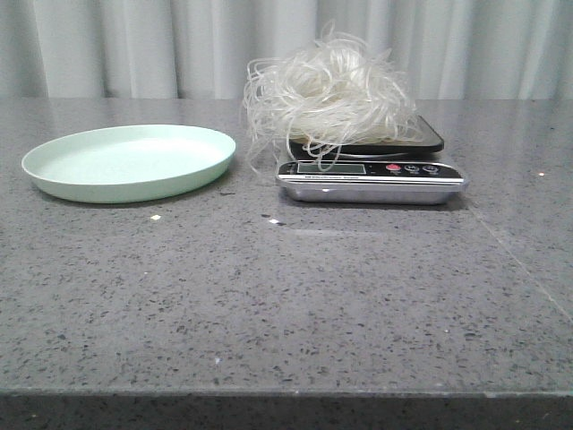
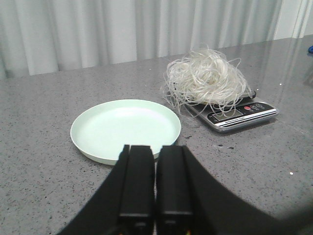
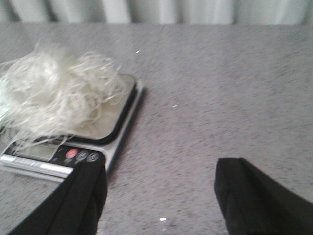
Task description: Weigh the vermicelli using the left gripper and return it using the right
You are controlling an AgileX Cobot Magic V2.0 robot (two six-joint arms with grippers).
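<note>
The vermicelli (image 1: 329, 90) is a fluffy whitish tangle of thin strands resting on the kitchen scale (image 1: 372, 179); it also shows in the left wrist view (image 2: 205, 78) and the right wrist view (image 3: 56, 95). The pale mint-green plate (image 1: 130, 161) lies empty to the left of the scale. My left gripper (image 2: 156, 152) is shut and empty, just on the near side of the plate (image 2: 124, 127). My right gripper (image 3: 160, 176) is open and empty, over bare table to the right of the scale (image 3: 78, 156). Neither gripper shows in the front view.
The grey speckled stone table (image 1: 286, 305) runs to a front edge near the bottom of the front view. A pale curtain (image 1: 134, 45) hangs behind the table. Small white flecks (image 1: 155, 217) lie on the table in front of the plate.
</note>
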